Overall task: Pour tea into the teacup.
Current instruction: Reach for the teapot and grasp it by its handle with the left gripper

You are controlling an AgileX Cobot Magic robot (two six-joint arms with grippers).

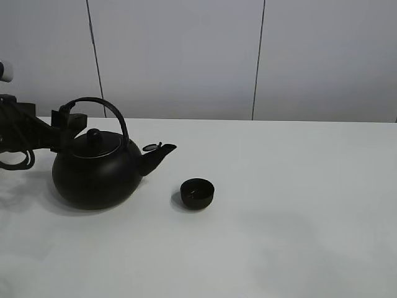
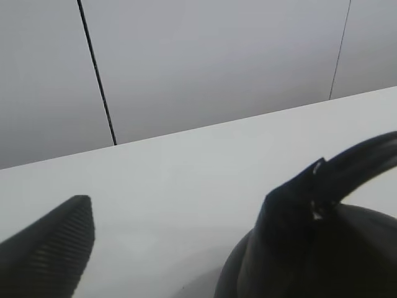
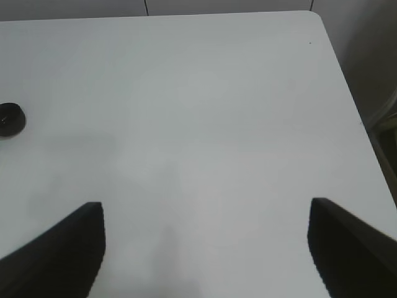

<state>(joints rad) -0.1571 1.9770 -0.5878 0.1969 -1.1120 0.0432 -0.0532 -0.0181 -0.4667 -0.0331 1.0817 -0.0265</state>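
Exterior high view: a white worktop point(image 1: 298, 205) is carrying a black kettle point(image 1: 93, 177) and a teacup point(image 1: 197, 193), with a grey panelled wall point(image 1: 186, 56) standing behind the far edge
Teacup: the small black handleless cup is sitting upright, left of the worktop's middle and about midway between the far and near edges; it is standing apart from the kettle, near the spout point(image 1: 158, 155) and lower than its tip; what it is holding cannot be told
Kettle: the round body is standing upright near the left edge, its lid point(image 1: 93, 138) sitting in place, its arched handle point(image 1: 105, 105) standing up, its spout pointing toward the right edge
Left gripper point(image 1: 68, 119): it is hovering at the handle's base on the side facing the left edge, jaws standing wide apart; the left wrist view is showing one ribbed finger point(image 2: 59, 248) well apart from the handle, bare worktop lying between; whether the other finger is touching the handle cannot be told
Right gripper point(image 3: 206, 208): out of the exterior high view; the right wrist view is showing it hanging over bare worktop with its fingers spread wide and nothing between them, the teacup lying far off
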